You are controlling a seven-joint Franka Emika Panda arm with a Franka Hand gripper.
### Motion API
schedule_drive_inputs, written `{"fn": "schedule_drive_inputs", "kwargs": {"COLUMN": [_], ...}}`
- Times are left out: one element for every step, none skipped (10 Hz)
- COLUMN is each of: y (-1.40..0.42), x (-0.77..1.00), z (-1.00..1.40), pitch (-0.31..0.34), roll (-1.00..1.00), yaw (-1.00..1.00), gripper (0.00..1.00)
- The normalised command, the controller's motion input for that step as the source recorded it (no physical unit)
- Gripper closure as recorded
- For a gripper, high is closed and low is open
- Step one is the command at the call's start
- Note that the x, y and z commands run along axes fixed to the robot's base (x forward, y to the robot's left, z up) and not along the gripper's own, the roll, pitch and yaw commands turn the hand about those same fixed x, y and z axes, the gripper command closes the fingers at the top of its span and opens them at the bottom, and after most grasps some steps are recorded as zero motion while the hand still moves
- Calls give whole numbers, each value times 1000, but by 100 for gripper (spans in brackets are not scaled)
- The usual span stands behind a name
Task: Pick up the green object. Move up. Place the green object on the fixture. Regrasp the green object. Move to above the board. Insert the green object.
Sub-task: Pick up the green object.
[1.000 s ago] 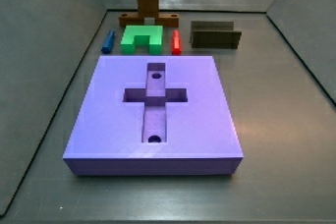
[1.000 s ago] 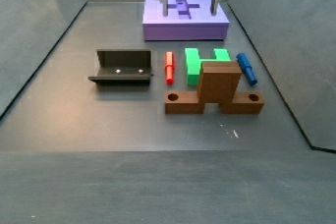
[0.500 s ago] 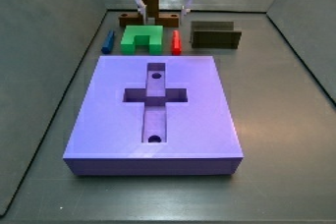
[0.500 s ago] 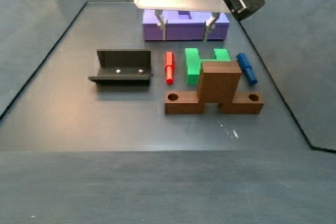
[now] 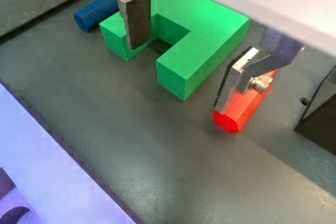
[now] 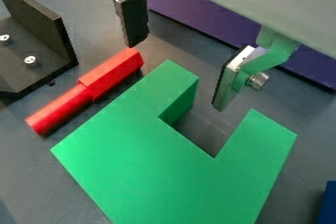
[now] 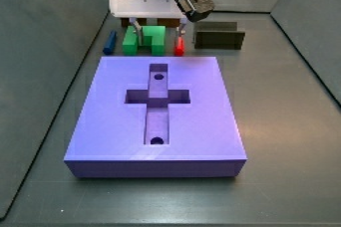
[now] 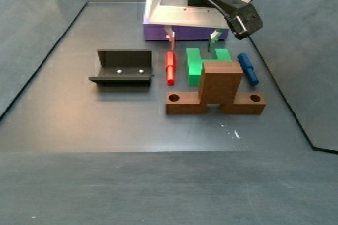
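Note:
The green object (image 5: 191, 36) is a bright green U-shaped piece lying flat on the floor between a red peg (image 5: 237, 105) and a blue peg (image 5: 92, 14). In one side view it lies beyond the board's far end (image 7: 144, 40) (image 8: 205, 64). My gripper (image 5: 191, 46) hangs open just over it, one finger (image 6: 129, 17) over its notch, the other over the red peg, and nothing held; from the side the gripper (image 7: 151, 30) hides part of the piece. The purple board (image 7: 160, 102) with its cross recess fills the floor's middle. The fixture (image 8: 123, 68) stands apart, beyond the red peg.
A brown wooden block (image 8: 218, 89) stands right behind the green piece, close to the gripper (image 8: 192, 39). The red peg (image 8: 169, 66) and blue peg (image 8: 247, 68) flank the piece closely. Grey walls enclose the floor.
The gripper has come down from above the scene towards the green piece, staying open. No piece has moved.

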Motion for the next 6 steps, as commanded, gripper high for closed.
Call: {"fn": "schedule_drive_inputs", "kwargs": {"y": [0,0,-26,-83,-46,-29], "x": [-31,-3,0,0,0,0], "z": [43,0,0,-89,-140,-160], "pitch": [0,0,9,13,6,0], "roll": [374,487,396,413,471,450], "yaw": [0,0,0,0,17,31], "gripper": [0,0,0,0,0,0]}}
